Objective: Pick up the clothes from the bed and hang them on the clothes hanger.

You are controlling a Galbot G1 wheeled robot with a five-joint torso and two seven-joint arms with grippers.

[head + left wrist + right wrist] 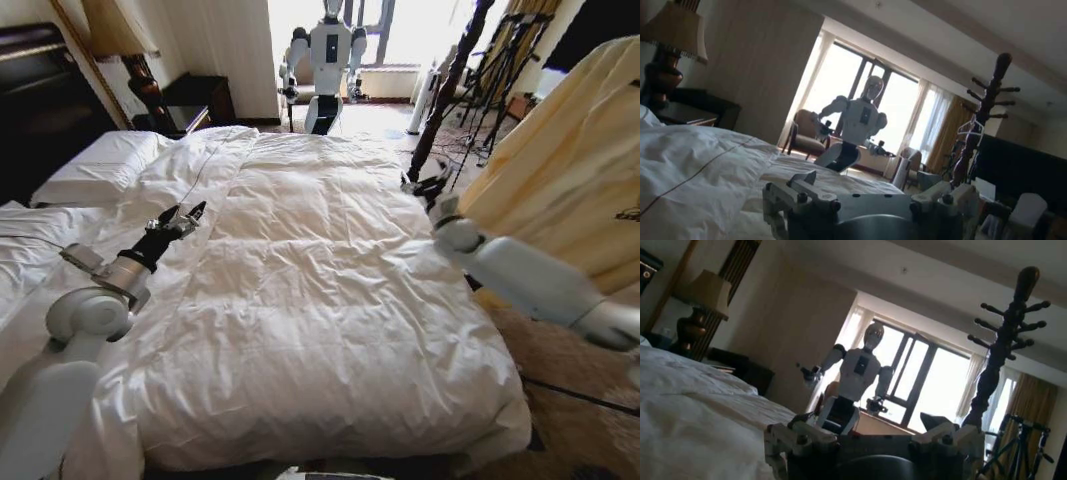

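The clothes, a pale yellow shirt (570, 165), hang at the right beside the bed (330, 300), off the white duvet. What holds the shirt up is out of view, and the clothes hanger hangs on a coat stand. My right gripper (425, 187) is raised at the bed's right edge, close to the dark pole of the coat stand (450, 90) and left of the shirt. It is open and empty in the right wrist view (870, 429). My left gripper (182, 216) hovers over the left side of the duvet near the pillows, open and empty (880, 184).
Another white robot (325, 60) stands by the window beyond the far side of the bed. Camera tripods (505, 60) crowd the back right. A lamp (120, 35) and dark nightstand (190, 105) stand at the left, with pillows (95, 165) below them.
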